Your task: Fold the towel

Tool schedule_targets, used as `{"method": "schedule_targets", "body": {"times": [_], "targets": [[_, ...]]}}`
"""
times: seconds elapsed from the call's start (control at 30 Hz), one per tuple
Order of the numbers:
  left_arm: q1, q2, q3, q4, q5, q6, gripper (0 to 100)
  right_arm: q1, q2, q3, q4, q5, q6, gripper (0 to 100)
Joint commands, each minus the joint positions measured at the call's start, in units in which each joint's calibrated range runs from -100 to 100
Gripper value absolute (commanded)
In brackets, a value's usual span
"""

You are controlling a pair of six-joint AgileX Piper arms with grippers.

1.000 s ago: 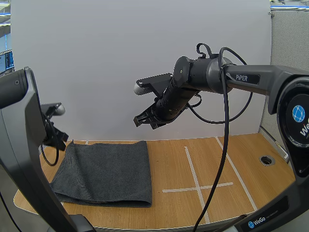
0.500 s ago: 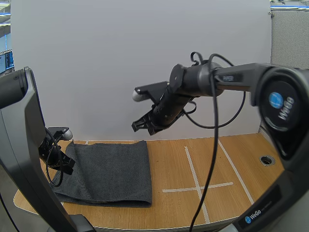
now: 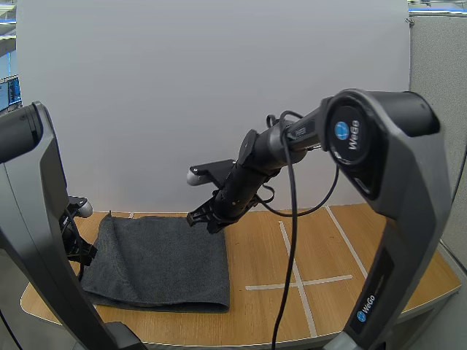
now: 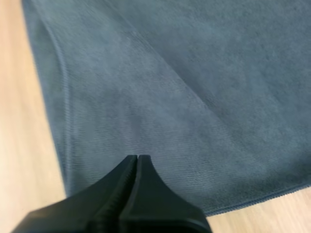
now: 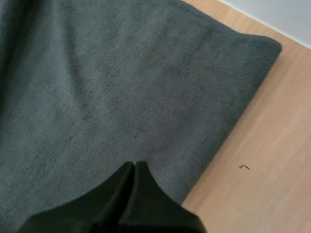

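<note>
Comparing the high view with the frame one second earlier: the right gripper point(image 3: 203, 222), then raised in mid-air at the centre of the frame, now sits low at the far right corner of the towel point(image 3: 157, 262), just left of centre. Its arm slopes down to it from the upper right. The left gripper point(image 3: 82, 251), earlier level with the towel's far left corner, is now lower at the left edge of the frame. It sits beside the towel's left edge, partly hidden behind its own arm. The towel itself has not shifted.

Claw state. In the right wrist view the two black fingers are pressed together into one dark wedge, pinching nothing, over the cloth close to a rounded corner. In the left wrist view the fingers are likewise pressed together with nothing between them, over the cloth near a hemmed edge. Whether either tip touches the cloth cannot be told.

Towel. Dark grey, fine-ribbed cloth lies flat on the wooden table point(image 3: 328, 240) in the lower left of the high view, well left of the pale tape lines point(image 3: 295, 281). It forms a rough rectangle and appears doubled, since its near edge is a thick, rounded fold. The right wrist view shows the corner thick and rounded too. The left wrist view shows a straight diagonal crease across the surface and a stitched border along the edge next to bare wood.
</note>
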Motion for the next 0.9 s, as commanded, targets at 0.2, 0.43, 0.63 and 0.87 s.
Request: {"method": "schedule_targets", "body": {"times": [0.2,0.43,0.63,0.87], "targets": [[0.48,4.1,7.5,-3.0,-12.5,4.2,0,1.5,10.7,-9.4,3.7,-3.5,-3.0,0],[0.48,4.1,8.4,-3.1,-14.2,4.6,0,1.5,16.7,-12.8,7.9,-1.9,-6.7,0],[0.48,4.1,8.4,-3.1,-14.2,4.6,0,1.5,20.5,-13.0,11.3,-3.1,-9.9,0],[0.48,4.3,9.6,-3.1,-17.0,4.6,0,1.5,23.5,-13.0,10.9,-4.6,-10.6,0]]}}
